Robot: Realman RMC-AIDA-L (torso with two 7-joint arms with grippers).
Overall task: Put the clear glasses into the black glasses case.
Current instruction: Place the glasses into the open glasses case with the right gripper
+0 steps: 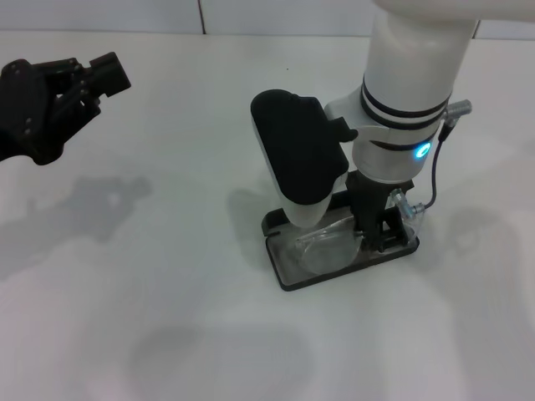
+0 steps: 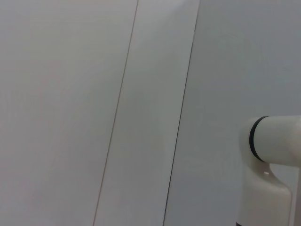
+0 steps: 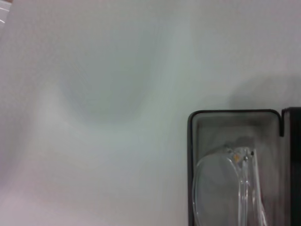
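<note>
The black glasses case (image 1: 287, 278) lies open on the white table, right of centre. The clear glasses (image 1: 324, 247) lie inside it on the grey lining. My right gripper (image 1: 386, 234) reaches straight down into the right end of the case, at or on the glasses, and I cannot make out whether it touches them. My right arm's wrist housing hides most of the case's far side. In the right wrist view, one end of the case (image 3: 189, 155) shows with the glasses (image 3: 221, 188) folded inside. My left gripper (image 1: 96, 83) hangs nearly shut and holds nothing at the far left, well away from the case.
A white tabletop (image 1: 167, 276) surrounds the case. My right arm's white forearm (image 1: 414, 67) stands tall over the case's right half. The left wrist view shows only pale panels with seams and a white arm segment (image 2: 270, 165).
</note>
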